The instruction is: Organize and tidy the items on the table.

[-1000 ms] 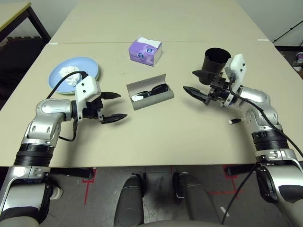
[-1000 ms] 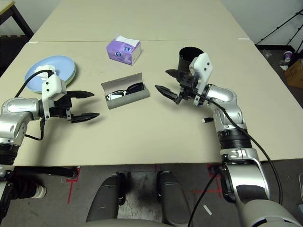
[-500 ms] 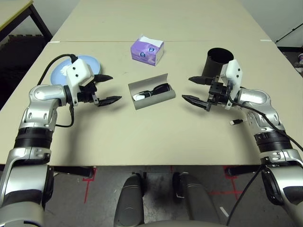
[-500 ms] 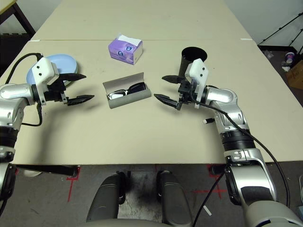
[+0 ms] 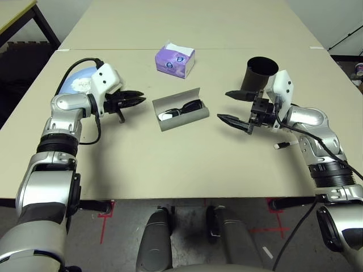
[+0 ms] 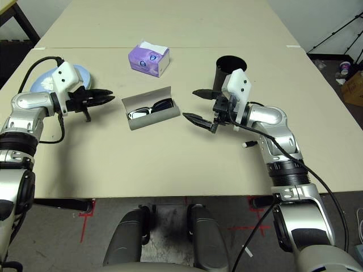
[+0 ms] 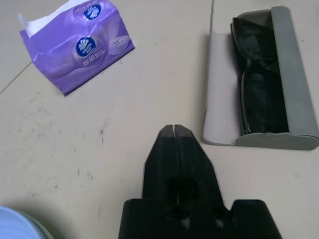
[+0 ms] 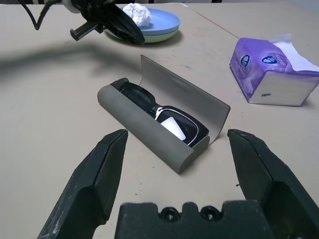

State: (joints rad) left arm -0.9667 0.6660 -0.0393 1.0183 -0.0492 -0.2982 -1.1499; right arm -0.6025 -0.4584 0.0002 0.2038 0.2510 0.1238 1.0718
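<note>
The left gripper has its jaws pressed together on nothing, hovering over the table between the stacked plates and the glasses case. The right gripper has its jaws spread wide and aims level at the case from the other side, clear of it.

The grey glasses case lies open near the table's middle, lid standing up along its far side, with the black sunglasses lying in its trough. The light blue plate sits on a pale green one toward the left edge, the crumpled white tissue on top. The black cup stands upright behind the right gripper, toward the right edge. A small white pen lies on the table near the right forearm. A purple tissue box sits beyond the case.

The step in hand looks like closing the case. That probably calls for the shut left tip to push the lid down while the right gripper steadies the body.
</note>
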